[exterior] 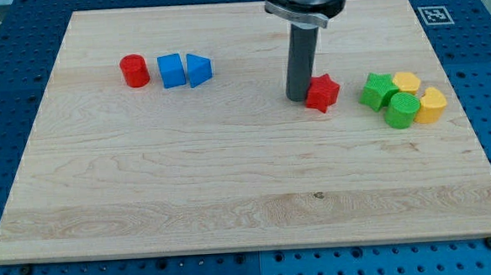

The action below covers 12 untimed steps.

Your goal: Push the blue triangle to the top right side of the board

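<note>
The blue triangle (198, 70) lies in the upper left part of the wooden board (231, 180), touching a blue cube (171, 71) on its left. A red cylinder (134, 71) stands just left of the cube. My tip (299, 98) rests on the board right of centre, far to the right of the blue triangle. It stands against the left side of a red star (322, 92).
At the view's right stands a cluster: a green block (379, 91), a green cylinder (402, 110), a yellow block (407, 83) and a yellow block (432, 104). A fiducial marker (431, 14) sits at the board's top right corner.
</note>
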Each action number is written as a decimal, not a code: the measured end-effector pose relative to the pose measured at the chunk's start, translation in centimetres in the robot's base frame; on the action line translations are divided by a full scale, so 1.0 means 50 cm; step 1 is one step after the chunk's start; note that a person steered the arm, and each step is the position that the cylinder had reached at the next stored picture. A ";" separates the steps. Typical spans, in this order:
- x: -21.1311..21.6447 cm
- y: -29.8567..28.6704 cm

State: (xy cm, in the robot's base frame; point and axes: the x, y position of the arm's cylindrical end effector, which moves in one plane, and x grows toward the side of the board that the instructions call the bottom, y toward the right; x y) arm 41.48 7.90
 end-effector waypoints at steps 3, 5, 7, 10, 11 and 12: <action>0.027 -0.178; 0.054 -0.369; 0.054 -0.368; -0.102 -0.338; -0.124 -0.338; -0.181 -0.327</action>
State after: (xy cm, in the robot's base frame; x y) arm 32.42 -8.45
